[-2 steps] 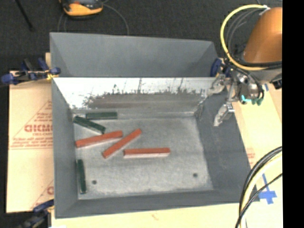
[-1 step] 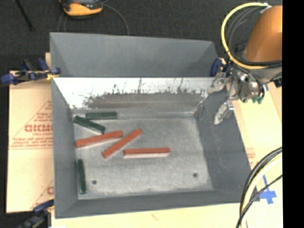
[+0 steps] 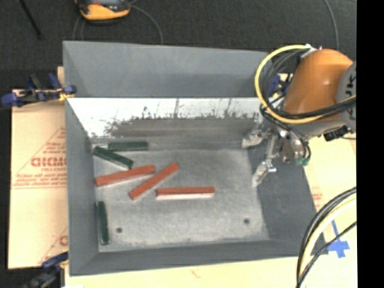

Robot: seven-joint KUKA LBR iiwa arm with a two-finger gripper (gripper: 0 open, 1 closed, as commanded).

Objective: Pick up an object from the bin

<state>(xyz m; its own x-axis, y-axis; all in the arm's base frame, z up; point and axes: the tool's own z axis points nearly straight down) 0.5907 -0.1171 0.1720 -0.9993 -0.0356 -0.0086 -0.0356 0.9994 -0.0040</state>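
The tool [image 3: 259,158] is hanging over bare floor at the right of the grey metal bin [image 3: 180,116], fingers spread and gripping nothing. Well apart to its left, three flat red-brown bars [image 3: 153,180] are lying mid-bin. Three dark green bars [image 3: 113,157] are lying around them, two behind and one by the left wall.

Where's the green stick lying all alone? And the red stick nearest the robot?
Lone dark green flat stick [image 3: 103,222]: camera view, its middle.
Red flat stick with pale edge [image 3: 185,192]: camera view, its middle.
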